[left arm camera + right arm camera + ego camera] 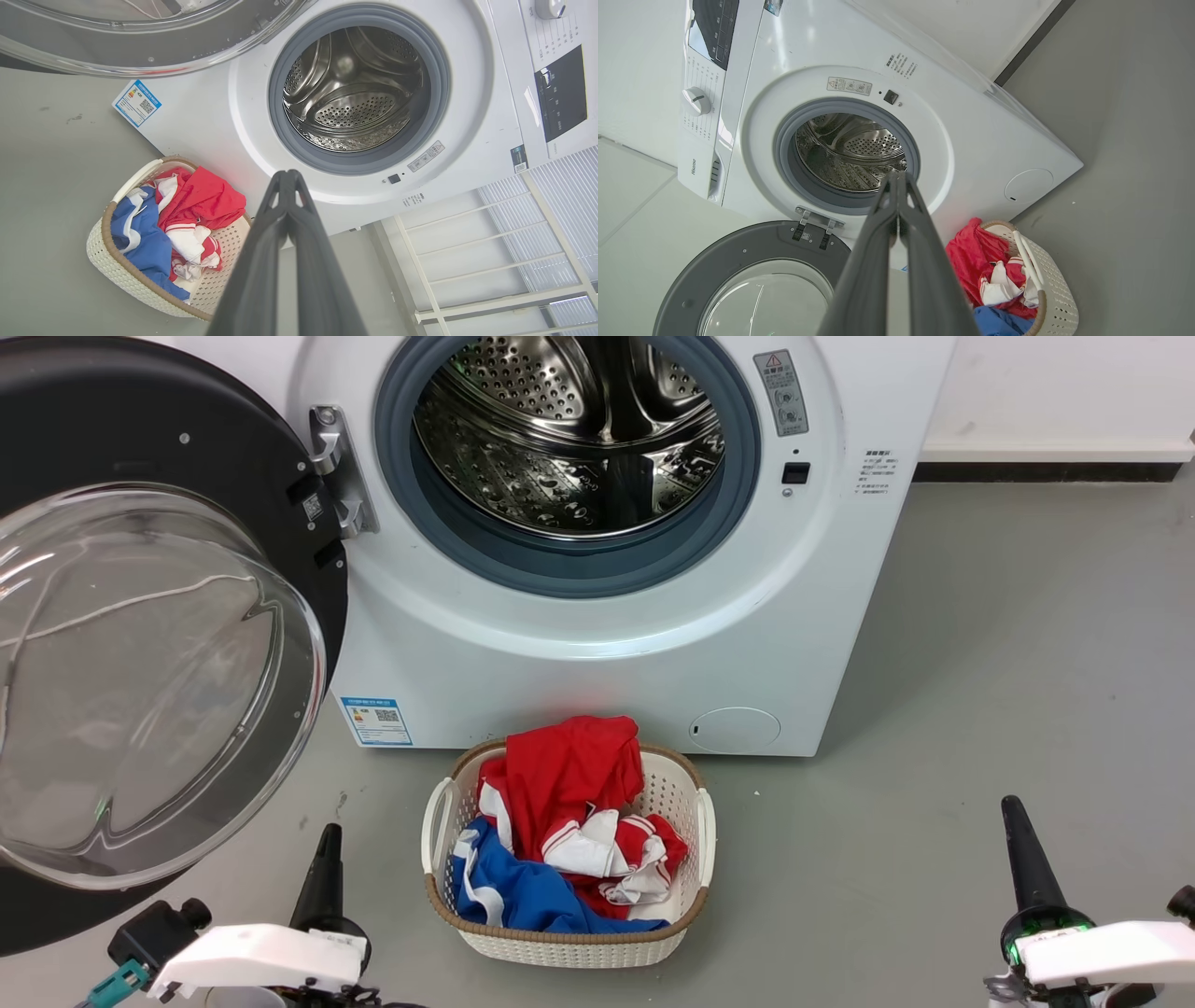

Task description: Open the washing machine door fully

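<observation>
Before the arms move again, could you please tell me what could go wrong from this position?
1. The washing machine door hangs swung out close to the left gripper; lifting that arm carelessly could knock it.
2. The laundry basket stands right before the washing machine, between the left gripper and the right gripper; rolling forward could shove it.
3. Both grippers are shut and touch nothing, so the door might drift back towards closing.

grey floor, washing machine on it, laundry basket just before it
</observation>
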You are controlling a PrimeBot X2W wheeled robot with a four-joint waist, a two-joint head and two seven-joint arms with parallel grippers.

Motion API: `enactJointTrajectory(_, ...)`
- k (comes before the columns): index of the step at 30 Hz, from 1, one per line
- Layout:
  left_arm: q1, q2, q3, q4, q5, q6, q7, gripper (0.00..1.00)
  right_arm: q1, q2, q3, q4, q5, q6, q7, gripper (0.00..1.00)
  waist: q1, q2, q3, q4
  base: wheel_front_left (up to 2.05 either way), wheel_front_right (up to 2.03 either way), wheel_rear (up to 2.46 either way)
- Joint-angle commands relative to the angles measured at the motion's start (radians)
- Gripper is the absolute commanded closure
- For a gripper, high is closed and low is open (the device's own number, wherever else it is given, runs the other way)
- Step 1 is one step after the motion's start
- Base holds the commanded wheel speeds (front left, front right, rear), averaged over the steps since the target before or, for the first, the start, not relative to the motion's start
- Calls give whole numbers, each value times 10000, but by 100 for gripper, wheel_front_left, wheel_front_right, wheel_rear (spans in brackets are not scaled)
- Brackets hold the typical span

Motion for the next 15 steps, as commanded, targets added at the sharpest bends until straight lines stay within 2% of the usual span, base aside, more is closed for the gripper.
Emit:
enactJointTrajectory(1,-246,11,47,-58,-231,-95,74,100,-222,-79,-11,-20,244,1,53,100,1,0,0,-4,0,0,0)
enactJointTrajectory(15,-437,10,189,60,-1792,-201,443,100,-537,-75,-61,269,1683,2,431,100,1,0,2,-73,0,0,0)
